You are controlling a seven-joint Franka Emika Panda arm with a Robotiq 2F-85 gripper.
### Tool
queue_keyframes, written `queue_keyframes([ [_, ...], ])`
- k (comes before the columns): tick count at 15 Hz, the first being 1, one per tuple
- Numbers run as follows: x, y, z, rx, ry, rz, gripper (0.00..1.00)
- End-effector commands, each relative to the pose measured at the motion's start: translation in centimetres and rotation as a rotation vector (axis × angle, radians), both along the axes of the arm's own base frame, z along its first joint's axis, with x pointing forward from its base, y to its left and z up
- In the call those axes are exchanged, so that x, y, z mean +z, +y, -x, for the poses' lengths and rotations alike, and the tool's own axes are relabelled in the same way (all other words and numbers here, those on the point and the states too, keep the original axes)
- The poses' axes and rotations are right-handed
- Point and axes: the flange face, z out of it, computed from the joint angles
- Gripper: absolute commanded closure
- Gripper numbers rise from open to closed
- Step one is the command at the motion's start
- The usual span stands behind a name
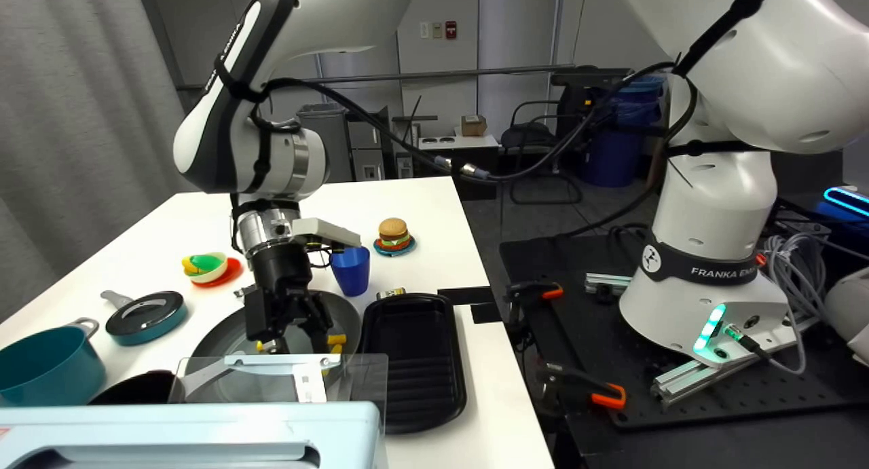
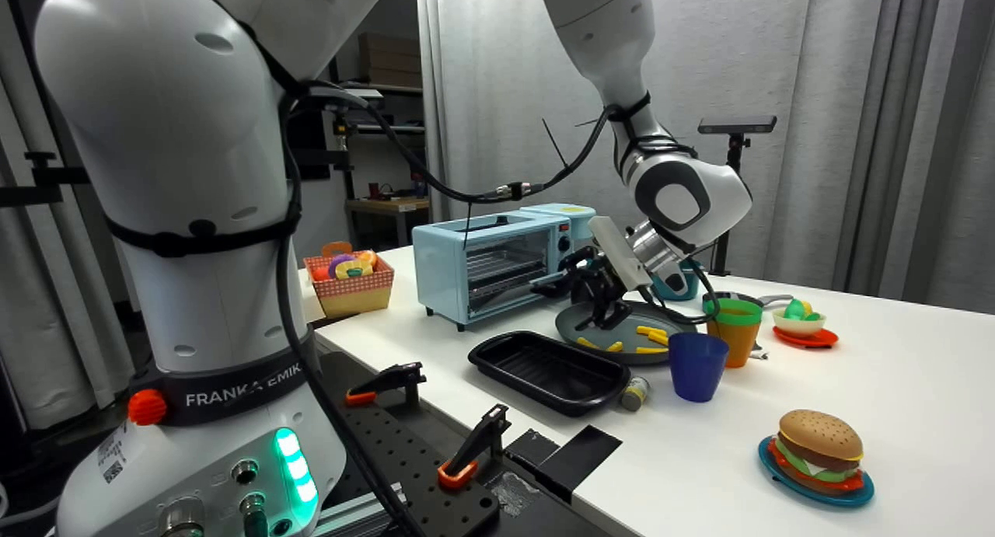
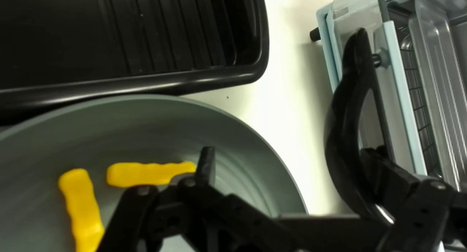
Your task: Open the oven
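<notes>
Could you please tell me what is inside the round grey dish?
Several yellow fry-like pieces lie in the round grey dish. In the wrist view, the gripper covers part of the dish, so anything beneath it is hidden from that view.

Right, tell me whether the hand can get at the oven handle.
Yes, probably: the hand is open, one finger apparently in the gap between handle and door, with nothing visible blocking it.

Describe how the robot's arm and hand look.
The arm is white and rounded, with black straps and a black cable with silver connectors. White FRANKA lettering marks its black collar, above a glowing greenish light strip. The hand is black, angular and two-fingered.
</notes>
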Motion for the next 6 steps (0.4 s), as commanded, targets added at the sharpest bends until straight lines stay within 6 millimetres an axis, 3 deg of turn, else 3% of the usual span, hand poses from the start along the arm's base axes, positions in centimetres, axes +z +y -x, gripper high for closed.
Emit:
queue_keyframes([
  [1,-0.01,-0.91,-1.68,-0.022,0.011,0.002,0.00],
  [6,-0.22,-0.85,-1.73,-0.012,0.015,-0.003,0.00],
])
